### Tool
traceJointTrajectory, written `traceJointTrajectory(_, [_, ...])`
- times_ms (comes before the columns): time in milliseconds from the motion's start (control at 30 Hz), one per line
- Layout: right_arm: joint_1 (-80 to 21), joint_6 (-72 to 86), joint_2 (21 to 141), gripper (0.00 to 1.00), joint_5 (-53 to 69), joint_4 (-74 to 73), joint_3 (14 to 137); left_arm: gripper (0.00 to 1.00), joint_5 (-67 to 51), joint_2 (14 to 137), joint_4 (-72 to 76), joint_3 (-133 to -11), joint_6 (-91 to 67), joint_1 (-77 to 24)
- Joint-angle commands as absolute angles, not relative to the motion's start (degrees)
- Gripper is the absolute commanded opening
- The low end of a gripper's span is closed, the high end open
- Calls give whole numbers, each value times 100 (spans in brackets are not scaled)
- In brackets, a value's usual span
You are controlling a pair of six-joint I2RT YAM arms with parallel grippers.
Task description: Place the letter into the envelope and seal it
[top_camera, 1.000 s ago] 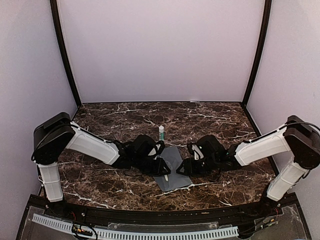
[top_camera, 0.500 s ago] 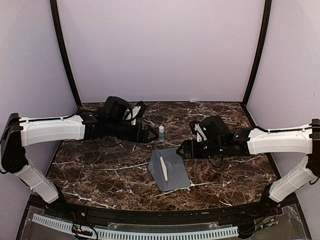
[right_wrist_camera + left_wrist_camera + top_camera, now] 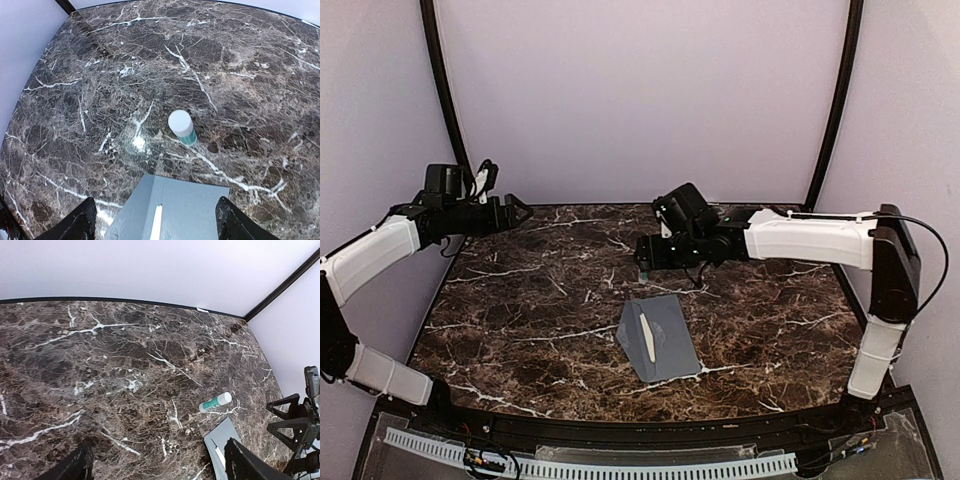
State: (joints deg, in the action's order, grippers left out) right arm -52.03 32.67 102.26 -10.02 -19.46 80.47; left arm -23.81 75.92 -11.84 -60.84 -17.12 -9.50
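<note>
letter [image 3: 645, 335] looks tucked in the envelope [image 3: 660, 345], a cream sliver showing; sealing not yet done. right hand [image 3: 646, 260] hangs spread, empty, over the glue stick [image 3: 181, 126]; left hand [image 3: 519, 213] open and empty too, off at the far left corner.

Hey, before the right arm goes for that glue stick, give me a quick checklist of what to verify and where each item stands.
1. Right end effector open: ok, jaws spread.
2. Glue stick upright, white cap on: ok.
3. Glue stick lined up between the right fingers in the wrist view: ok, roughly centred, just ahead of them.
4. Left end effector clear of the work area: ok, open, off at the far left corner.
5. Envelope lying flat on the table: ok.
6. Letter fully inside: cannot tell; a pale strip shows on the envelope.
</note>
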Motion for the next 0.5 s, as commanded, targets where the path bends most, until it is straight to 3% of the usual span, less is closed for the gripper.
traceJointTrajectory(0, [-5082, 3021, 11104, 78, -1133, -2337, 8923, 89, -1922, 7012, -1107, -5830, -1328, -846])
traceJointTrajectory(233, [-4835, 2876, 12287, 73, -1367, -2896, 10306, 89, -1392, 6885, -1273, -5881, -1071, -846])
traceJointTrajectory(467, [-4684, 2826, 12668, 56, -1318, -2858, 10739, 89, -1658, 7015, -1243, -5873, -1160, -844])
